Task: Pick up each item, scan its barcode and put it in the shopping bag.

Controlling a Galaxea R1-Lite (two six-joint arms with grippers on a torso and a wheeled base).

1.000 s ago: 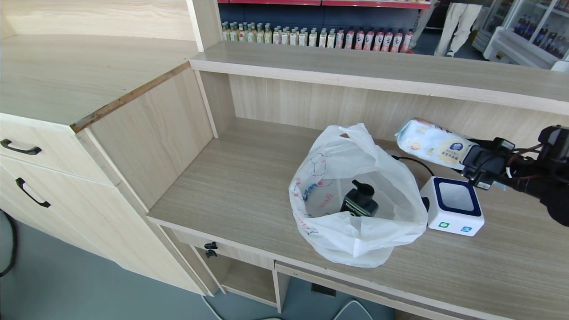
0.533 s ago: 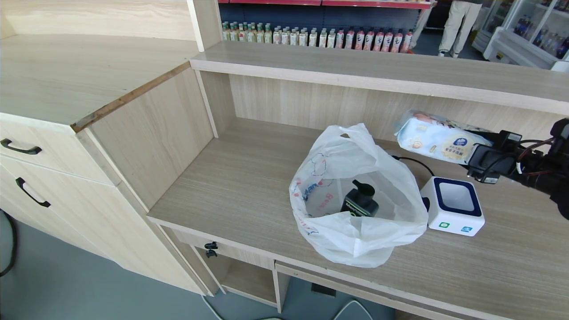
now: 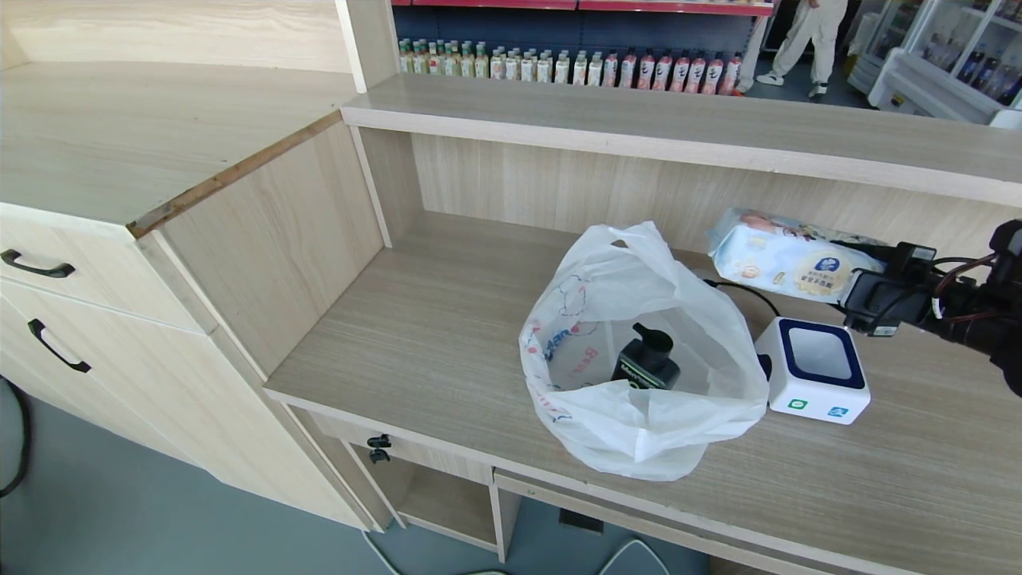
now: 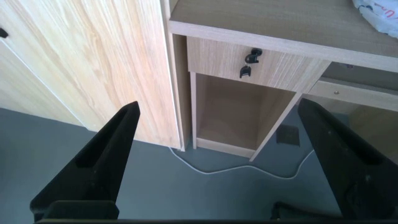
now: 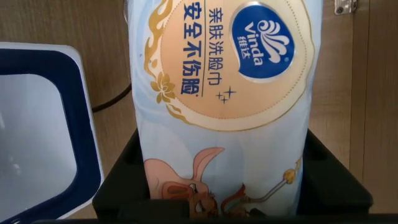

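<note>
My right gripper (image 3: pixel 858 297) is shut on a pale blue pack of wipes (image 3: pixel 790 257), held lengthwise behind the white scanner (image 3: pixel 814 379) with its dark blue rim. In the right wrist view the pack (image 5: pixel 217 93) sits between the black fingers (image 5: pixel 124 180), with the scanner (image 5: pixel 37 124) beside it. The white shopping bag (image 3: pixel 639 359) stands open on the counter left of the scanner, a black pump bottle (image 3: pixel 647 359) inside it. My left gripper (image 4: pixel 211 168) is open, beside the counter, over the floor.
A black cable (image 3: pixel 738 289) runs from the scanner toward the back wall. A raised shelf (image 3: pixel 679 120) overhangs the back of the counter. Below the counter edge are a locked drawer (image 4: pixel 249 62) and an open cubby. Bare counter (image 3: pixel 431 319) lies left of the bag.
The right gripper has risen slightly with the wipes pack, which now lies flatter than a second ago. The bag, bottle and scanner have not moved.
</note>
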